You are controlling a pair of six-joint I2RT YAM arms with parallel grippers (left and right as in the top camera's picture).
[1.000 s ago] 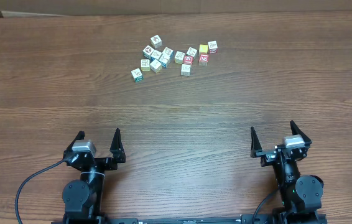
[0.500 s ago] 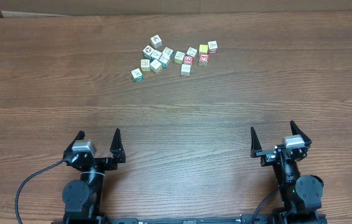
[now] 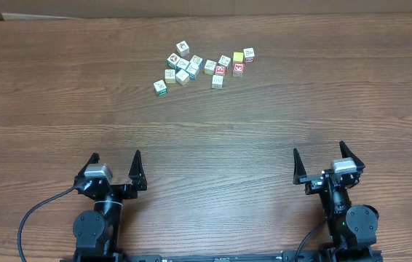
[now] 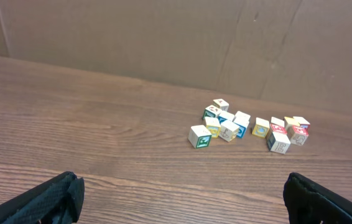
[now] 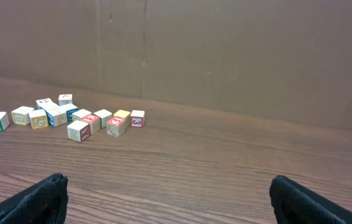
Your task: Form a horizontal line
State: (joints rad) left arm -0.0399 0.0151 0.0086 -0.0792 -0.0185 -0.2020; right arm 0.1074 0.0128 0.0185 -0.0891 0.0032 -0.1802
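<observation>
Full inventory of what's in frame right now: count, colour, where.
small cubes: around fifteen, mostly white with green, blue, yellow and red faces, in a loose cluster on the far middle of the table
table: one, brown wood grain, fills the overhead view
board wall: one, brown, behind the table's far edge
cable: one, black, at the near edge by the left arm's base
left tool: one, black with a grey top, near edge, open, empty
right tool: one, black with a grey top, near edge, open, empty
</observation>
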